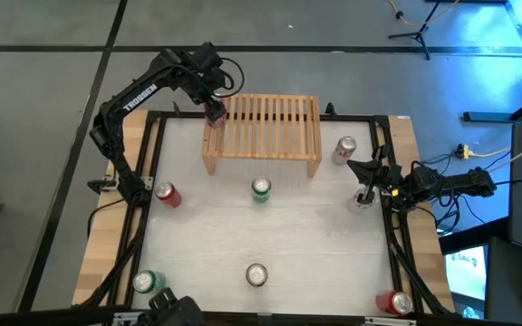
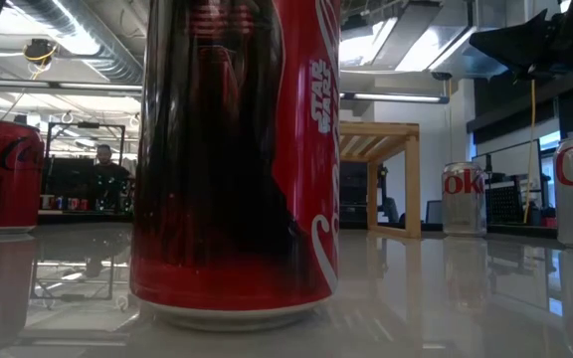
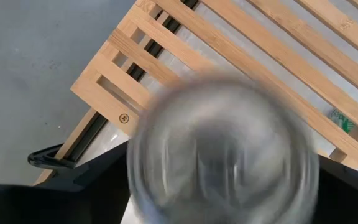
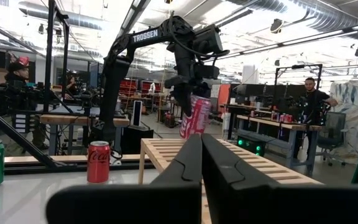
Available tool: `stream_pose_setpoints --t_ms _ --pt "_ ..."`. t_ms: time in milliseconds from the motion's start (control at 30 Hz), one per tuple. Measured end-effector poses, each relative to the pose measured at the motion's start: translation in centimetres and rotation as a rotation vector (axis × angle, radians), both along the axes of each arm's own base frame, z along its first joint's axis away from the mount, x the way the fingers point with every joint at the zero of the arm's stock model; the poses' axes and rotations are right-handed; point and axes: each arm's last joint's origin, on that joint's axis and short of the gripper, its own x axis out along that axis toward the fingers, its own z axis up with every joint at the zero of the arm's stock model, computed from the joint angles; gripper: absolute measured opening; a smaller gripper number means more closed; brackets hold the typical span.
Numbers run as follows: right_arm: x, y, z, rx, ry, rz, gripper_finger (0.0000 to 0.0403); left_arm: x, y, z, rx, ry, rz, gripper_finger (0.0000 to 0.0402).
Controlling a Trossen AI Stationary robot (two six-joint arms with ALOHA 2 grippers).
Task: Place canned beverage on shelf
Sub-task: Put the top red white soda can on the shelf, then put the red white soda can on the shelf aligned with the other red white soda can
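The left end effector is over the left end of the shelf, its fingers wide around a pink can that leans to one side on the slats. The right end effector, by the table's right edge, is closed and holds nothing.

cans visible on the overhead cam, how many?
8. One at the left gripper over the shelf; red left, green centre, two silver right; near edge: green, silver, red. Others may be hidden.
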Motion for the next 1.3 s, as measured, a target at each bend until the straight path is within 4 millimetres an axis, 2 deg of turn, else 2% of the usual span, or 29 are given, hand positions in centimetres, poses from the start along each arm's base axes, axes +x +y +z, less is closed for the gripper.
stream_pose_setpoints --t_ms 233,533,633,767,900,1000,1100,1300 --pt "0.0 0.0 0.0 0.0 0.0 0.0 0.0001 0.2 -0.2 0.0 0.004 0.005 -0.009 0.0371" --pt "0.0 0.0 0.0 0.001 -0.004 0.0 0.0001 0.1 -0.3 0.2 0.019 0.009 -0.02 0.0373" --pt "0.0 0.0 0.1 0.003 -0.013 0.0 0.0001 -0.1 -0.4 1.3 0.055 -0.008 -0.023 0.0374" --pt "-0.1 0.0 0.2 0.003 -0.017 0.0 0.0001 -0.3 -0.9 4.4 0.139 -0.092 -0.018 0.0374" --pt "0.0 0.0 0.1 0.002 -0.012 0.0 0.0001 -0.1 -3.1 7.5 0.167 -0.215 -0.071 0.0374" --pt "0.0 0.0 0.0 -0.001 0.001 0.0 0.0001 0.3 -5.6 8.7 0.144 -0.277 -0.162 0.0374" --pt "0.0 0.0 0.0 -0.003 0.001 0.008 0.0001 1.0 -8.3 9.0 0.132 -0.269 -0.215 0.0374" --pt "0.0 0.2 0.2 -0.024 -0.02 0.073 0.0001 2.7 -14.4 8.4 0.122 -0.171 -0.263 0.0374"
